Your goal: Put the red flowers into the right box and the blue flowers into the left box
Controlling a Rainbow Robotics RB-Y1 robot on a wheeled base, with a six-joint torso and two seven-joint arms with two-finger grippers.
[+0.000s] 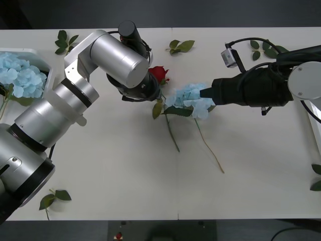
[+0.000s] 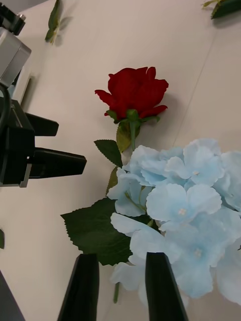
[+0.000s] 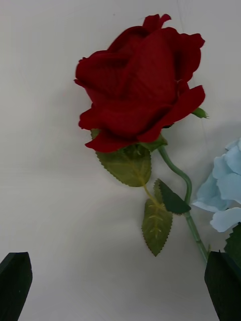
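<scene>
A red rose [image 1: 159,74] lies at mid-table, its stem running toward me. My left gripper [image 3: 120,286] hovers just short of the bloom [image 3: 140,85], its black fingers wide open and nothing between them. Touching the rose's stem lies a pale-blue hydrangea [image 1: 190,98]. My right gripper [image 1: 205,93] is above that flower, partly open, with nothing between its fingers [image 2: 163,286]. From the right wrist, the rose [image 2: 133,93] and the left gripper [image 2: 70,144] show too. The left box [image 1: 42,57] holds blue flowers [image 1: 20,75]. The right box [image 1: 315,131] shows as a rim.
Loose green leaf sprigs lie at the table's back [image 1: 65,42], [image 1: 181,46], [image 1: 266,49], near the front left [image 1: 54,197] and at the right edge [image 1: 316,178]. The hydrangea's long stem [image 1: 210,150] trails toward the front.
</scene>
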